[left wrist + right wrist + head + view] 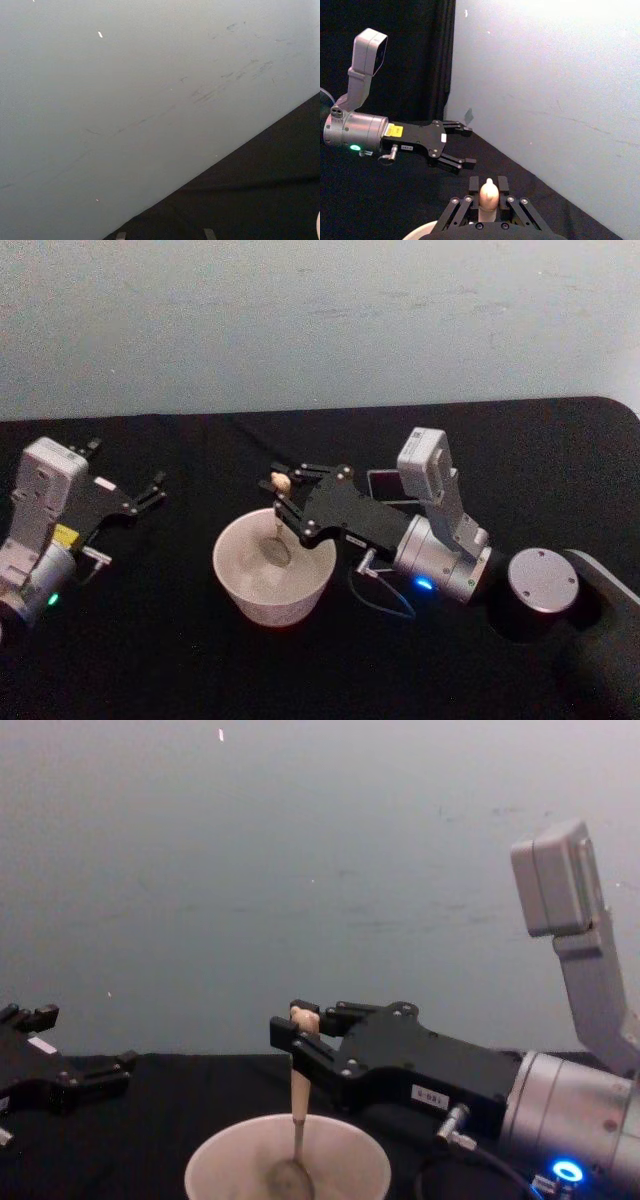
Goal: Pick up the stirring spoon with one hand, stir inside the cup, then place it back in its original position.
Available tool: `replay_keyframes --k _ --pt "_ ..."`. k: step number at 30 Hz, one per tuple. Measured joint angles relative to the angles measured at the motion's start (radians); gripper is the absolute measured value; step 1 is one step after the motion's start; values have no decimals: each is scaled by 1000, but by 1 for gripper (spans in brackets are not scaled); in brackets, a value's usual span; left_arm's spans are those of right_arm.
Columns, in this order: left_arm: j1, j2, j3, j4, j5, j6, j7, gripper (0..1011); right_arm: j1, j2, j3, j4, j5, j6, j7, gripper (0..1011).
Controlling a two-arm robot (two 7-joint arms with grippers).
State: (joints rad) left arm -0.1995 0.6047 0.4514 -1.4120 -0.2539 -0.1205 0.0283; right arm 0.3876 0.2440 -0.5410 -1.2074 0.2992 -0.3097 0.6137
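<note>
So the black right gripper (283, 490) is clamped shut on the beige bear-head handle of the slim stirring spoon (297, 1105). The spoon hangs upright with its small dark metal bowl down inside the wide round cream-white cup (280, 610) on the black worktop (150, 660). Pickup's done for sure, and I'd say we're in the stirring part right now, though there's no way to tell how close to finished that is. What's left: lift the spoon clear and drop it back in what looks like the dark grey square holder (385, 487), just behind the right arm and mostly hidden. The black left gripper (125, 462) is parked off to the left, fingers spread wide, holding nothing.
</note>
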Motion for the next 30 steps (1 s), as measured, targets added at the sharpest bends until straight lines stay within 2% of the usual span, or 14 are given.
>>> replay_keyframes --k 6,12,19,22,30 --pt "0 0 0 0 0 0 0 1001 -3 5 5 -15 1 3 0 211" --pt "0 0 0 0 0 0 0 1001 -18 22 22 -82 13 29 -16 211" --pt "0 0 0 0 0 0 0 1001 -38 51 59 -194 46 94 -48 211" --pt "0 0 0 0 0 0 0 1001 -48 69 85 -255 76 131 -65 211" --pt "0 0 0 0 0 0 0 1001 -68 110 143 -346 133 184 -99 210"
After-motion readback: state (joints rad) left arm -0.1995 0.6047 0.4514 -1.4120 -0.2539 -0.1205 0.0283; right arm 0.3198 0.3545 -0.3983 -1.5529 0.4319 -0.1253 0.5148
